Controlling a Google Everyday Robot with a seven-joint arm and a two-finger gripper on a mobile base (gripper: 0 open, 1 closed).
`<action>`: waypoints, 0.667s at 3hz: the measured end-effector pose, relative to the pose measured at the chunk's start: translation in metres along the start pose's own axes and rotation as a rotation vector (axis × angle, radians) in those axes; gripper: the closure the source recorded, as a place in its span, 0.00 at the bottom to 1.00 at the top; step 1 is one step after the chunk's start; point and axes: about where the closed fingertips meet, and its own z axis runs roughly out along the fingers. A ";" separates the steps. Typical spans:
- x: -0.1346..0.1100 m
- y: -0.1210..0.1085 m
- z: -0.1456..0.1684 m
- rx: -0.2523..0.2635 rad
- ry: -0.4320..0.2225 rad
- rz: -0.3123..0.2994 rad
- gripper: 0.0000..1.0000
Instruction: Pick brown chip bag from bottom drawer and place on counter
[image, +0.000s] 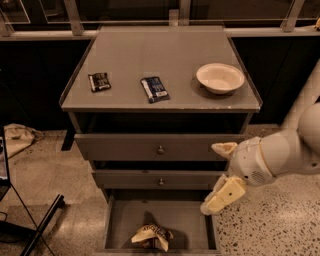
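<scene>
While your gripper (210, 178) hangs at the right of the frame beside the two upper drawers (150, 147) — fingers spread wide, holding nothing — the brown chip bag (152, 236) lies crumpled in the open bottom drawer (125, 216), lower centre, well below the counter (150, 55).

arm (292, 150): white, comes in from the right, forearm angled down-left
gripper (210, 179): below the table's (130, 60) front-right corner, just inside its right edge, pointing left
jaws: spread wide, one above the other, holding nothing
</scene>
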 end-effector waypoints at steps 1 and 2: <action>0.037 0.002 0.052 -0.003 -0.027 0.084 0.00; 0.064 0.000 0.093 0.001 -0.039 0.136 0.00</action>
